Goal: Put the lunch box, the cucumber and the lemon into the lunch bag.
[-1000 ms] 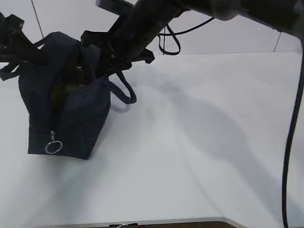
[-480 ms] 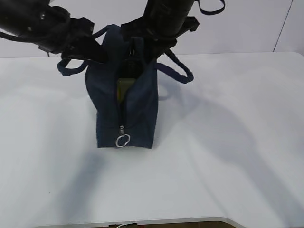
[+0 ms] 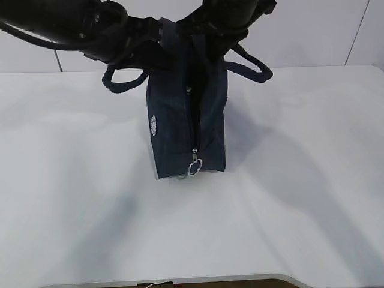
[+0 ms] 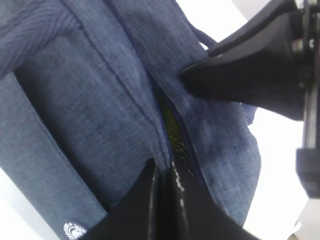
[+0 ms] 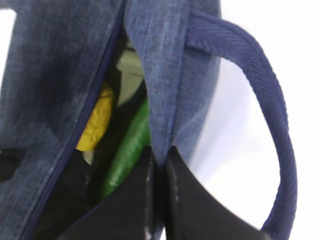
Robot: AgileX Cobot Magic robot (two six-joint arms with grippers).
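The navy lunch bag [image 3: 180,120] hangs from both grippers just over the table's centre back, its end zipper with silver ring pull [image 3: 194,168] facing me. My left gripper [image 3: 157,37] is shut on the bag's left top edge [image 4: 150,125]. My right gripper [image 3: 207,30] is shut on the bag's right top edge [image 5: 160,100]. Through the narrow opening in the right wrist view I see the yellow lemon [image 5: 96,120], the green cucumber [image 5: 127,150] and the pale green lid of the lunch box [image 5: 131,72] inside the bag.
The white table [image 3: 288,180] stretches around the bag. One handle loops out on the left [image 3: 123,84] and one on the right [image 3: 255,66]. A white wall stands behind.
The bag has shifted rightward across the table with both grippers on its rim. Its top opening has narrowed from wide open to a slit.
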